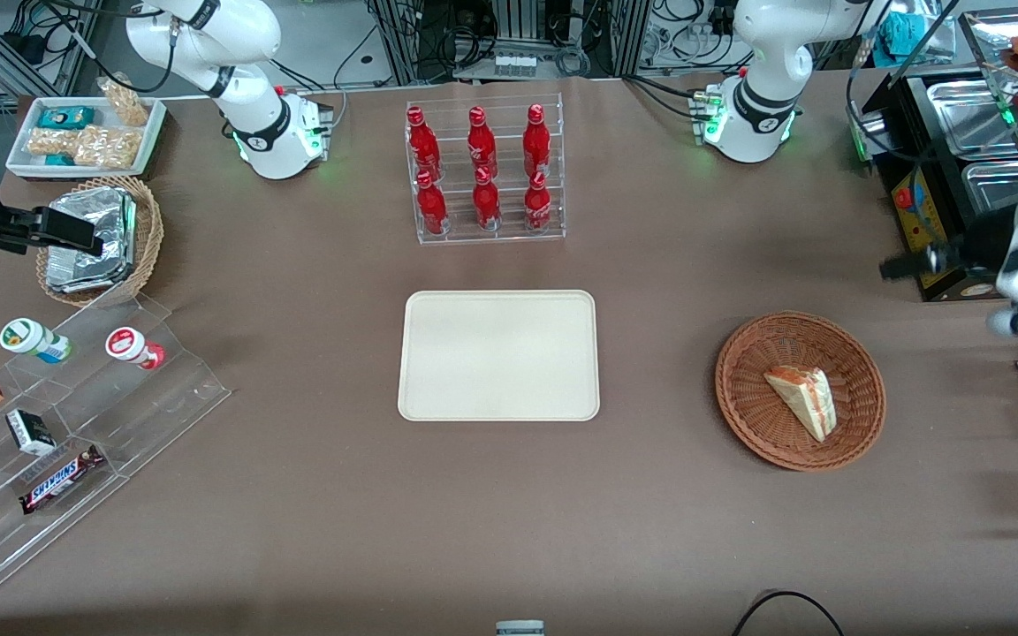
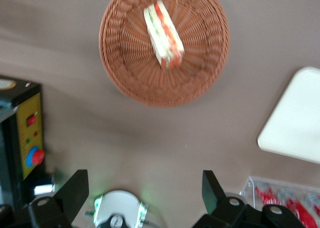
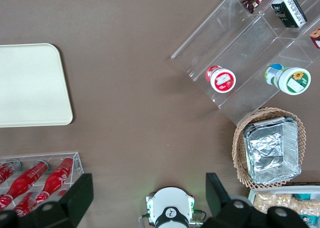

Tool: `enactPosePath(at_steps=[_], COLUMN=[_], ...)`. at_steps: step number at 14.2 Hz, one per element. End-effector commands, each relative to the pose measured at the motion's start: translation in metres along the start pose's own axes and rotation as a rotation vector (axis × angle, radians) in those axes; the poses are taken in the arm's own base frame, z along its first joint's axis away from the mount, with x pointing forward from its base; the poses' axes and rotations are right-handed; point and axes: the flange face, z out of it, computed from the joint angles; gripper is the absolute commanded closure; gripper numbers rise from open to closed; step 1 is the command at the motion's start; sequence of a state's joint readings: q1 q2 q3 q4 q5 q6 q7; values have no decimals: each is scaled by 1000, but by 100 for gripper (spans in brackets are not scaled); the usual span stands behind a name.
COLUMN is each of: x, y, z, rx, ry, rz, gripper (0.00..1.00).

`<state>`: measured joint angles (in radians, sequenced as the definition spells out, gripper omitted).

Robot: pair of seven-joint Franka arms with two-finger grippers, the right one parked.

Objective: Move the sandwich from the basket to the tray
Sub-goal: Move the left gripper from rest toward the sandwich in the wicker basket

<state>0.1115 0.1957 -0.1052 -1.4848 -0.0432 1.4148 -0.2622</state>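
The sandwich (image 1: pixel 802 399), a white bread wedge with orange-red and green filling, lies in the reddish-brown wicker basket (image 1: pixel 748 353) toward the working arm's end of the table. Both show in the left wrist view: sandwich (image 2: pixel 163 35), basket (image 2: pixel 125 72). The cream tray (image 1: pixel 498 353) lies bare at the table's middle, beside the basket; it also shows in the left wrist view (image 2: pixel 295 123). My left gripper (image 1: pixel 902 263) hangs high above the table, farther from the front camera than the basket. In the wrist view the gripper (image 2: pixel 144 188) is open wide and holds nothing.
A clear rack of red bottles (image 1: pixel 484 172) stands farther from the camera than the tray. A black control box with a red button (image 1: pixel 915 212) sits close to my gripper. A tan basket with foil packets (image 1: pixel 102 238) and a clear stepped shelf (image 1: pixel 76 424) lie toward the parked arm's end.
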Motion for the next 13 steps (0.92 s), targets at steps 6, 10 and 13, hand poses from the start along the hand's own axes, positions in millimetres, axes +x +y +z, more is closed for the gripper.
enactPosePath(at_steps=[6,10,13], x=[33,53,60], y=[-1,2,5], z=[165,203,220], rx=[-66,-92,-94], ry=[176,196,194], rz=[-179,-289,-297], gripper=[0,0,0])
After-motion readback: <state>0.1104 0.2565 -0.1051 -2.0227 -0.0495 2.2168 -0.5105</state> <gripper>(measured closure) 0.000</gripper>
